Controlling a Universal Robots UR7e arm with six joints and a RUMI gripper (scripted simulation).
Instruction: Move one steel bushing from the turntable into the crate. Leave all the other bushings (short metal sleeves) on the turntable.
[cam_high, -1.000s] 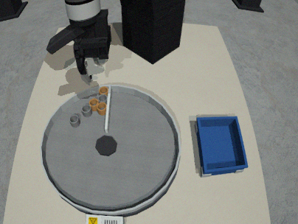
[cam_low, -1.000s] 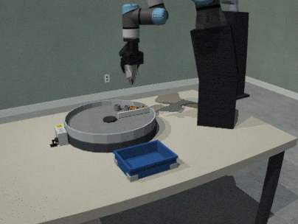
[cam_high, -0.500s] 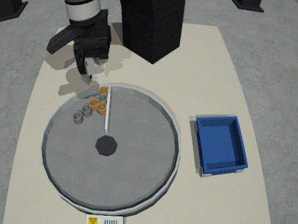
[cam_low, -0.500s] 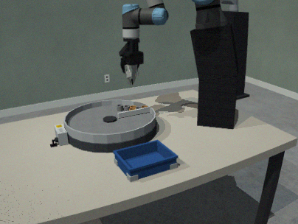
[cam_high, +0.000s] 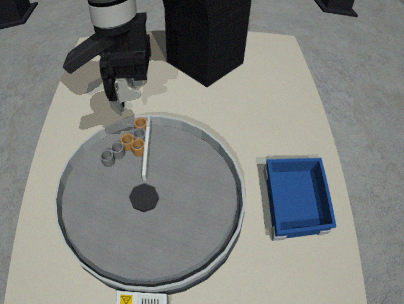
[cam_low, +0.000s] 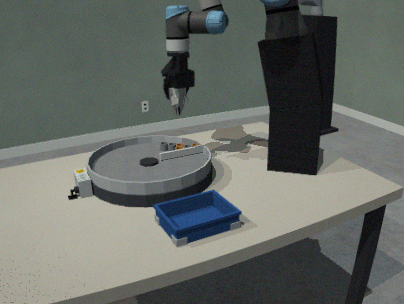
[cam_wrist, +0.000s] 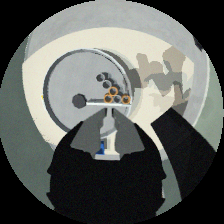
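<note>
Grey-green wall (cam_low: 75, 50) w/ white outlet (cam_low: 145, 106), pale baseboard. Grey floor (cam_low: 360, 125). Cream bench (cam_low: 300, 200), dark leg (cam_low: 365, 255). Soft even light.

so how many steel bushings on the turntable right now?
3 grey ones in the top view: two side by side left of the cluster, one among the orange bushings by the white bar. Others could be hidden.

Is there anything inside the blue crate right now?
No, the top view shows the blue rectangular crate with a bare blue floor, and every grey steel bushing sits on the round grey turntable.
</note>
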